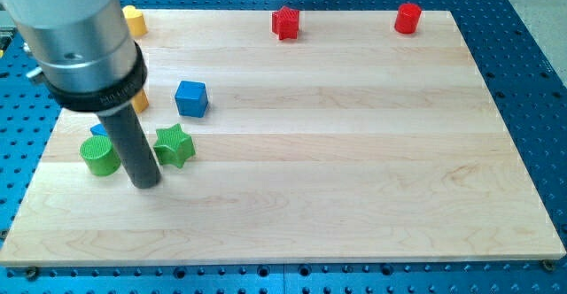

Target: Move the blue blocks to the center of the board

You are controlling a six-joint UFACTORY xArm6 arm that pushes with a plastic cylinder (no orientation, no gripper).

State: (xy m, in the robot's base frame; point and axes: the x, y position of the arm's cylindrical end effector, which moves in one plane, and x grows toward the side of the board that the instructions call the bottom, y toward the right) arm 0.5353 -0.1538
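Note:
A blue cube point(191, 97) sits on the wooden board point(337, 170) at the view's left. A second blue block point(99, 131) peeks out behind the rod, mostly hidden; its shape cannot be made out. My tip point(146, 185) rests on the board between a green cylinder point(99, 156) to its left and a green star point(174, 146) to its upper right. The tip is below and left of the blue cube, apart from it.
A yellow block point(141, 100) shows partly behind the rod. A yellow block point(134, 19) sits at the top left corner. A red star-like block point(286, 23) and a red cylinder point(407, 18) stand along the board's top edge.

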